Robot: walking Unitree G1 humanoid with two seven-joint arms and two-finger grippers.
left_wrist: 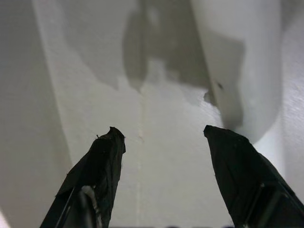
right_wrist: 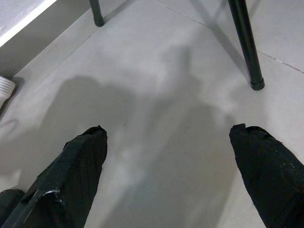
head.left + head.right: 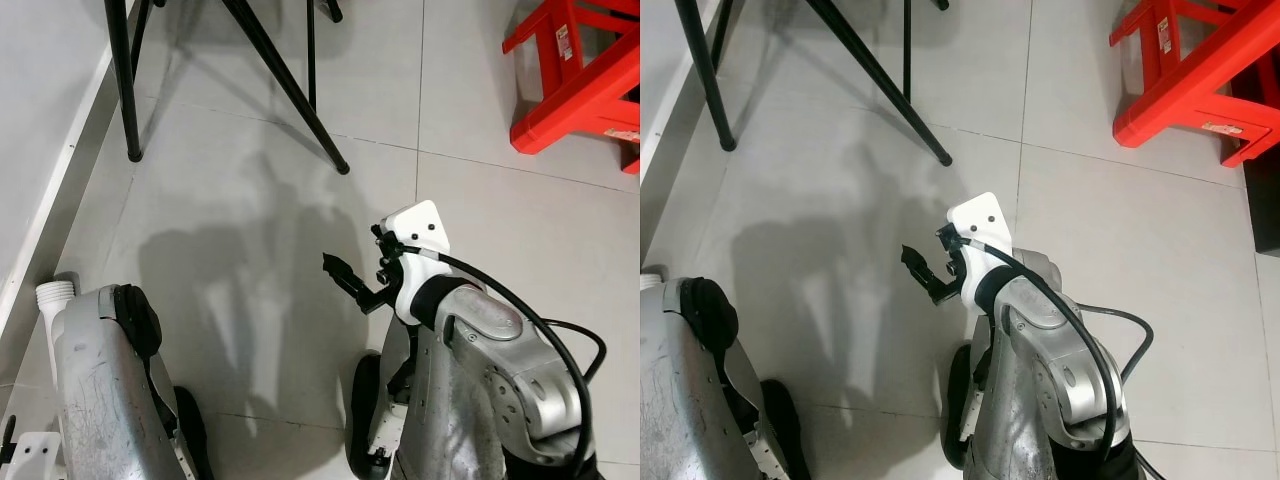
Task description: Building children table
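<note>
Over the pale tiled floor [image 3: 250,130], both black two-fingered grippers, left [image 1: 164,137] and right [image 2: 168,137], are hanging spread and empty. Judging by this, the robot is searching for table parts; next it likely needs to grasp the white table leg by the wall with the left gripper.

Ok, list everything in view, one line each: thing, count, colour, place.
Thin legs: five, black, standing on the floor ahead, toward the left.
Stool: one, red, on the floor ahead right.
Floor: pale grey tiles, robot's shadow on it.
Wall: white, along the left, white skirting at its foot.
Table leg: one, white, ribbed, by the wall, near left.
Left gripper: jaws open, by the white table leg on the floor.
Right gripper: jaws open, over bare floor, holding nothing.
</note>
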